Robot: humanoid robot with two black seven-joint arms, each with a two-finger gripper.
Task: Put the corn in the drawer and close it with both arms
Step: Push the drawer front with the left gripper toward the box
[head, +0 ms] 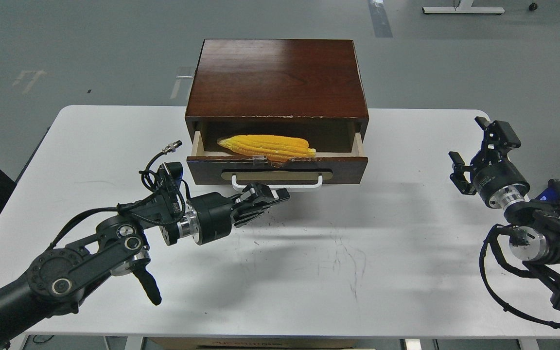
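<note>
The yellow corn (266,147) lies inside the partly open dark wooden drawer (277,170) of the cabinet (277,80) at the back middle of the table. My left gripper (272,194) has its fingers close together and presses against the drawer's white bar handle (277,183). My right gripper (477,148) is open and empty, held above the table's right side, well away from the drawer.
The white table (309,262) carries faint scuff marks in the middle. A grey floor lies beyond the table's back edge. A white stand's base (462,8) shows at the far top right.
</note>
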